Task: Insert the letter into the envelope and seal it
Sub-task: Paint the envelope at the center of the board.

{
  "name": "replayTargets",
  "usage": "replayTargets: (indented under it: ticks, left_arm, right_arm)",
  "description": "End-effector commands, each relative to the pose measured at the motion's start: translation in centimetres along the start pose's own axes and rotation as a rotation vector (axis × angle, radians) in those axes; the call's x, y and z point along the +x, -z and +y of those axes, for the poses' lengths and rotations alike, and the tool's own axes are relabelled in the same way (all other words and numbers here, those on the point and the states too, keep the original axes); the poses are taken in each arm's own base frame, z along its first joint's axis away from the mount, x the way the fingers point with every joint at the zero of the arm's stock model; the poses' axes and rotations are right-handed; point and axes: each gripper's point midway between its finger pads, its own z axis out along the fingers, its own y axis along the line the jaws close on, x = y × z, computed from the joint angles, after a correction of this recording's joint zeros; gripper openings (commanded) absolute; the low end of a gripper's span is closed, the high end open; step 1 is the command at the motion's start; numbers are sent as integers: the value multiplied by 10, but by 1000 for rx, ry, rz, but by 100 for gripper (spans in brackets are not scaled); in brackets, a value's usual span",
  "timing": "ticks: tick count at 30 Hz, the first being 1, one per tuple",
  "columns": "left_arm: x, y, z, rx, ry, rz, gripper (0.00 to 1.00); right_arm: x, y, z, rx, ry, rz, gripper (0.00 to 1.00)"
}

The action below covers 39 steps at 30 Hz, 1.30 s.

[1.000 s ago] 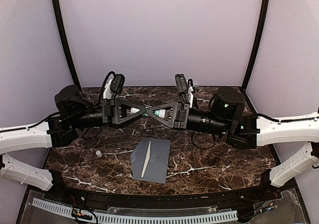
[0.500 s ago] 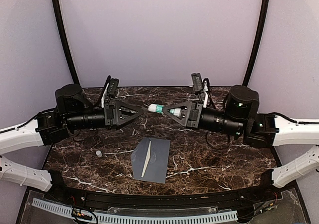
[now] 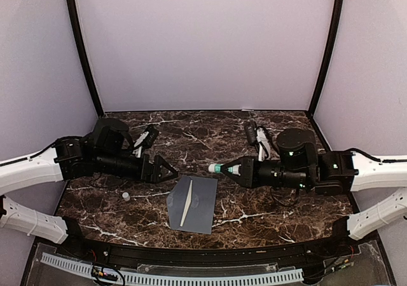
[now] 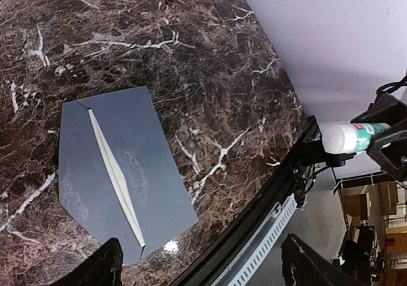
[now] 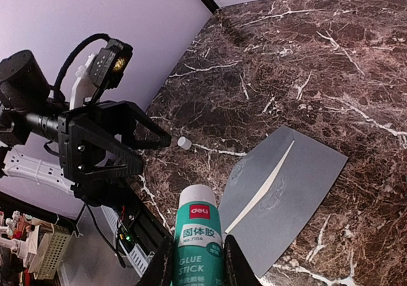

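The grey-blue envelope [image 3: 197, 204] lies flat on the marble near the front edge, its pointed flap spread out to the left. Only a thin cream strip of the letter [image 3: 187, 204] shows along its mouth; the rest is hidden inside. My left gripper [image 3: 169, 171] hovers open and empty just left of and behind the envelope [image 4: 130, 171], which lies lower than its wide-apart fingers [image 4: 102, 270]. My right gripper [image 3: 236, 169] is shut on a green-and-white glue stick [image 5: 198, 241] that points left over the envelope [image 5: 299, 184]. The letter strip [image 5: 262, 185] also shows in the right wrist view.
A small white cylinder [image 3: 126, 196] stands on the table left of the envelope; the right wrist view also shows this cylinder [image 5: 184, 143]. The table's black front rim [image 4: 254, 216] runs close beside the envelope. Purple walls close in the back and sides.
The left gripper has let go of the glue stick and opened. Both arms have drawn apart and dropped lower toward the table, the right one keeping the stick.
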Motion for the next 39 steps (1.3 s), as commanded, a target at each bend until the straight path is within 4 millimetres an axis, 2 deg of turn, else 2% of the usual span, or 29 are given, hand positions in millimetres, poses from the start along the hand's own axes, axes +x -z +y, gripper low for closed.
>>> replayTargets:
  ticks: [1,4,10,12,15,18,24,28,37,39]
  left_arm:
    - [-1,-10,21,-33,-75,72,84]
    - [-11,-23,44,-78,-105,104,84]
    - [-26,-48,62,-120,-211,115,80]
    - [-25,-60,70,-132,-219,130,76]
    - [-18,-79,82,-132,-226,160,71]
    - [-9,-93,90,-125,-233,206,60]
    - [16,-118,112,-121,-203,297,46]
    - [26,-126,117,-113,-189,338,42]
    - [35,-132,126,-126,-187,378,37]
    - [38,-133,129,-131,-182,389,36]
  right_arm:
    - [14,-10,0,16,4,15,10]
    - [22,-17,6,2,-3,25,10]
    - [42,-31,1,24,-22,54,9]
    - [45,-32,2,0,-51,45,9]
    - [57,-34,-9,11,-84,50,9]
    - [68,-38,-19,45,-85,64,9]
    - [85,-49,-28,123,-52,100,9]
    - [95,-59,-35,171,-30,129,9]
    - [104,-91,-35,220,21,156,8]
    - [109,-98,-40,255,40,176,8]
